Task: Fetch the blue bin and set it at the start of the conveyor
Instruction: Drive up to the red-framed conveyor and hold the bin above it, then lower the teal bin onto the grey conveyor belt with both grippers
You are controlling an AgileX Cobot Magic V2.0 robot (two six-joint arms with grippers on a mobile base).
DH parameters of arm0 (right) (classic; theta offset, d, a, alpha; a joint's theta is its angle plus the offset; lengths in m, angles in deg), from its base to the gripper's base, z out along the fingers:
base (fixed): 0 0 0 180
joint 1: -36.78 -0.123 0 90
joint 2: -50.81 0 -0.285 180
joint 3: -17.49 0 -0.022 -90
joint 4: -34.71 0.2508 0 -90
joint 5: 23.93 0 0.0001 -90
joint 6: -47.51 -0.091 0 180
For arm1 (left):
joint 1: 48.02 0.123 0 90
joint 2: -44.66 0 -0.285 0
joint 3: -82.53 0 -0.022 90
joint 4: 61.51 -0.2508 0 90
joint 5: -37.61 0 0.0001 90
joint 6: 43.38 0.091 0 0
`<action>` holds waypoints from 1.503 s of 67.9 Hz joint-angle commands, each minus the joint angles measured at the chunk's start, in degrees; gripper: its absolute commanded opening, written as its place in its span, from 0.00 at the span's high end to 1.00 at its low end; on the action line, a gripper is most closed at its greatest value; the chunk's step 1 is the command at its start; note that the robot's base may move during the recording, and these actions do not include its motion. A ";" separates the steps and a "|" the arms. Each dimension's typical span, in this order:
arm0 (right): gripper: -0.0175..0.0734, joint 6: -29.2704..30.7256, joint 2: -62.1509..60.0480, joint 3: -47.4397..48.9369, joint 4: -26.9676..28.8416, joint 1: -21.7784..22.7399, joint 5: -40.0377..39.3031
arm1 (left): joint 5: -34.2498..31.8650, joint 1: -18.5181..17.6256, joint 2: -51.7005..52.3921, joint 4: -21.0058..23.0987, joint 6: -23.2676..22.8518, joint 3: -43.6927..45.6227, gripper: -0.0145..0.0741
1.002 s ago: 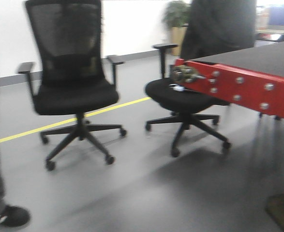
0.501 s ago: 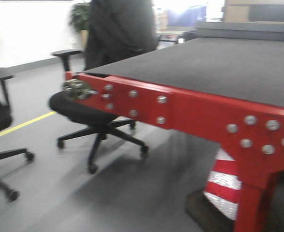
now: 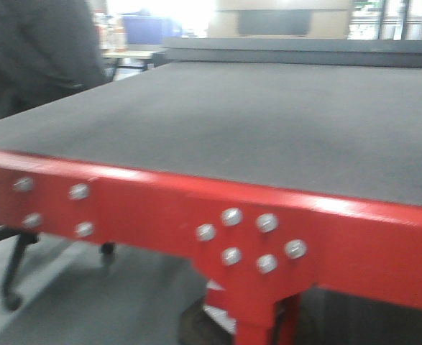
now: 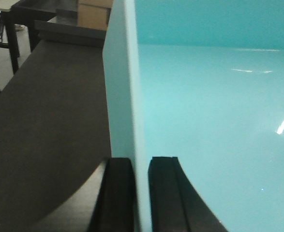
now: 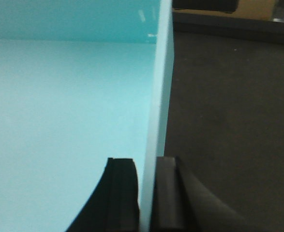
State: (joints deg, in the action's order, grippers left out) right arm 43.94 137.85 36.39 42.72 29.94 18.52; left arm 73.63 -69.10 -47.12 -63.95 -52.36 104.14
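Turquoise blue bin [image 4: 204, 121], walls pinched by left gripper [image 4: 141, 193] and right gripper [image 5: 146, 193], is held over the conveyor start [image 3: 254, 122].

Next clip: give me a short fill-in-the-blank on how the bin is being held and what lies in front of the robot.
1. The left gripper pinches one wall of the blue bin, with one finger inside and the other ___.
2. The right gripper pinches the opposite wall, so the bin is held by ___ grippers.
3. The conveyor start is a dark belt, and its bolted front frame edge is coloured ___.

Missing words: outside; two; red.
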 commanded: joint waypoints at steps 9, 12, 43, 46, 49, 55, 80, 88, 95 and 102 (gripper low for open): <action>0.98 0.65 -0.49 0.41 0.07 0.38 -4.33 | -1.56 -0.24 0.90 1.64 -0.18 0.57 0.96; 0.98 0.65 -0.49 0.41 0.07 0.38 -4.33 | -1.56 -0.24 0.90 1.64 -0.18 0.57 0.96; 0.98 0.65 -0.49 0.41 0.07 0.38 -4.33 | -1.56 -0.24 0.90 1.64 -0.18 0.57 0.96; 0.98 0.65 -0.49 0.41 0.07 0.38 -4.33 | -1.56 -0.24 0.90 1.64 -0.18 0.57 0.96; 0.98 0.65 -0.49 0.41 0.07 0.38 -4.33 | -1.56 -0.24 0.90 1.64 -0.18 0.57 0.96; 0.98 0.65 -0.49 0.41 0.07 0.38 -4.33 | -1.56 -0.24 0.90 1.64 -0.18 0.57 0.96; 0.98 0.65 -0.49 0.41 0.07 0.38 -4.33 | -1.56 -0.24 0.90 1.64 -0.18 0.57 0.96; 0.98 0.65 -0.49 0.41 0.07 0.38 -4.33 | -1.56 -0.24 0.90 1.64 -0.18 0.57 0.96; 0.98 0.65 -0.49 0.41 0.07 0.38 -4.33 | -1.56 -0.24 0.90 1.64 -0.18 0.57 0.96; 0.98 0.65 -0.49 0.41 0.07 0.38 -4.33 | -1.56 -0.24 0.90 1.64 -0.18 0.57 0.96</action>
State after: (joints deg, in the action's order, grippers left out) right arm 43.94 137.85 36.39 42.61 29.94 18.19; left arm 73.63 -69.10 -47.12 -63.84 -52.47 104.14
